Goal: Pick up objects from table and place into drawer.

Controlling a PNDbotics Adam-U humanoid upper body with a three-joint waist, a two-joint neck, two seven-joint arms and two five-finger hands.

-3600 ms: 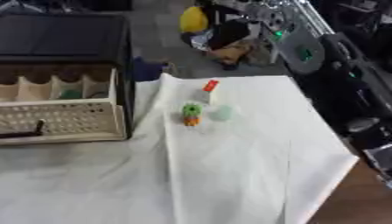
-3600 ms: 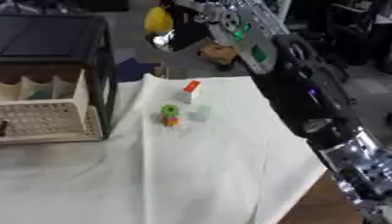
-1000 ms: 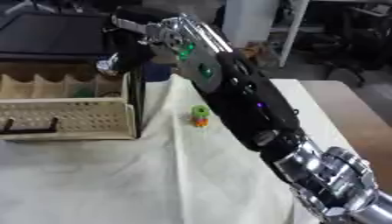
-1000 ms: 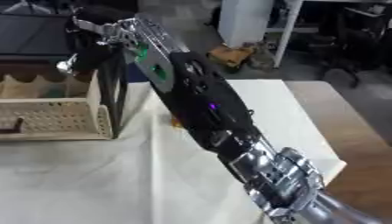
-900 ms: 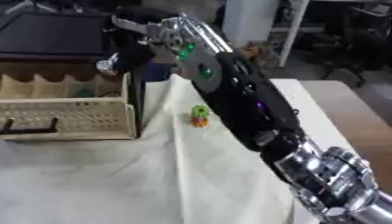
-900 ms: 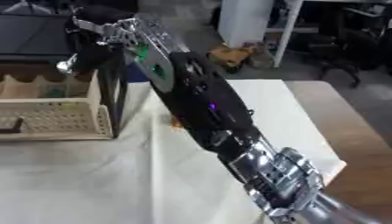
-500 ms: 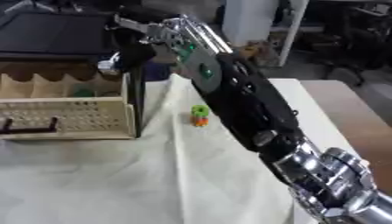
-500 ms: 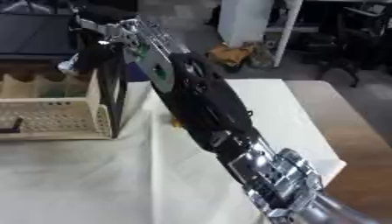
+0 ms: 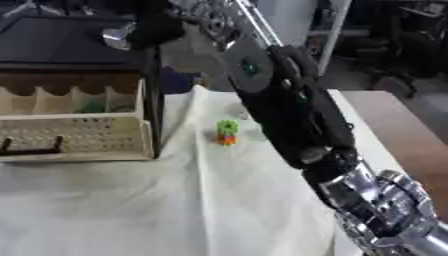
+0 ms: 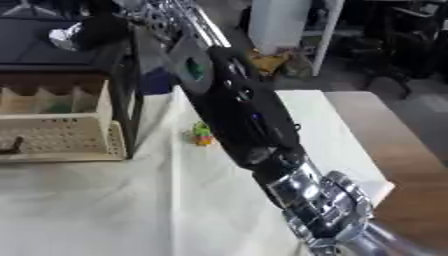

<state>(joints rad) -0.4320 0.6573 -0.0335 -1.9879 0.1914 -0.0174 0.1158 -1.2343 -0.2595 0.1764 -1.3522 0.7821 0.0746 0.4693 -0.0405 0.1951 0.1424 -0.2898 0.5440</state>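
Right arm stretched out over the open drawer

The right robot hand is up beside the cabinet's black frame, its dark fingers empty above the drawer. A green and orange toy sits on the white cloth covering the worktop, just right of the drawer.

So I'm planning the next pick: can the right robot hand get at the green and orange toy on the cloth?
Probably yes: the green and orange toy stands alone on open cloth, but the right robot hand is up by the drawer unit, so it must swing back.
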